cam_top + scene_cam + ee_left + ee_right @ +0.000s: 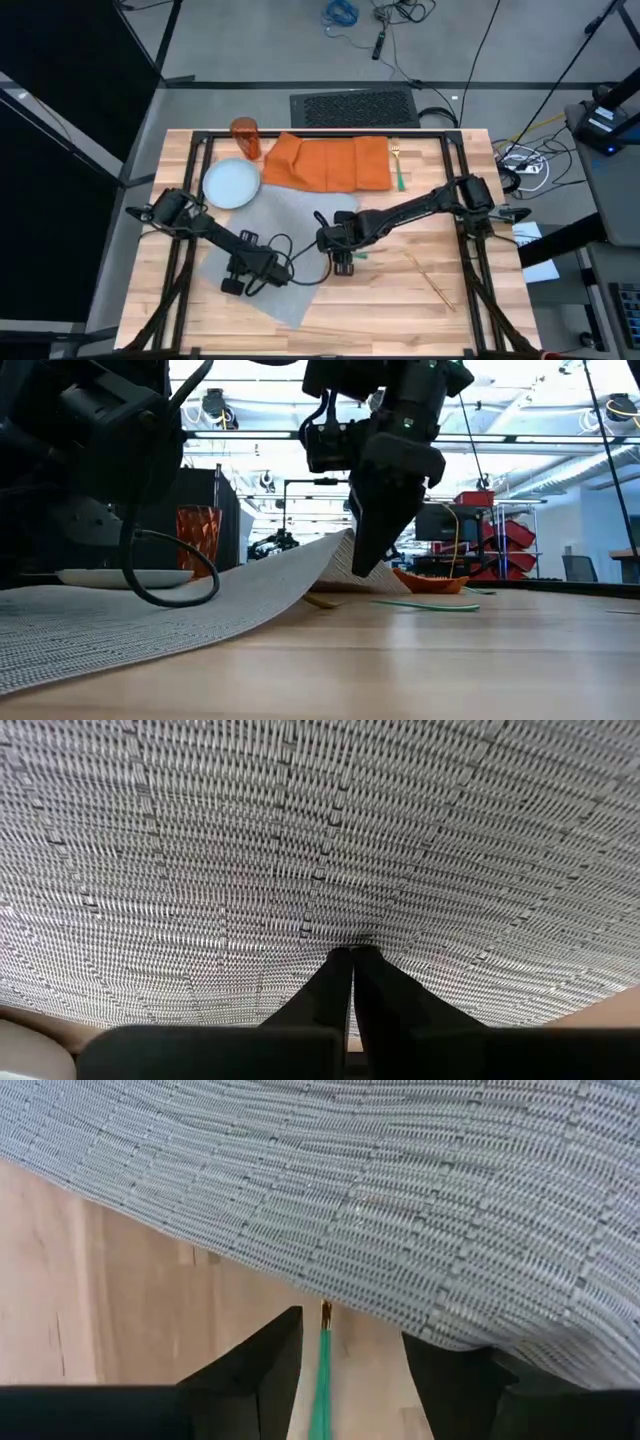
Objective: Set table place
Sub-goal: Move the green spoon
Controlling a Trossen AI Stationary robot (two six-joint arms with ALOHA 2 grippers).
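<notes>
Placemat (275,225), grey woven cloth, lay skewed across the middle of the light-wood butcher-block table (400,310), not squared to its edge. Going left to right in the high view: the left gripper (238,278) sat low on the mat's near left part. Its wrist view showed the two dark fingers (352,982) clenched together, tips pressed onto the weave with nothing between them, apparently pinning the mat.

Behind it, the pale-blue round plate (232,184) overlapped the mat's far left corner, with the orange ribbed tumbler (246,138) just beyond on bare wood. The orange folded napkin (328,163) lay along the far edge, a gold fork with a green handle (398,168) just beside its right end.

Right gripper (344,262) was at the mat's right edge, which the low view showed lifted off the table in a curl (320,565). Wrist view showed the jaws released, spread either side of a green-handled utensil (322,1380) lying on the wood at the mat's edge; nothing grasped. A second slim gold piece (432,282) lay well apart to the right.

Risks, as judged: closing on the utensil could also nip the mat's edge and drag it; any pull on the mat could shift the plate resting on its corner; if the left fingers lift, the mat may slide further askew.
</notes>
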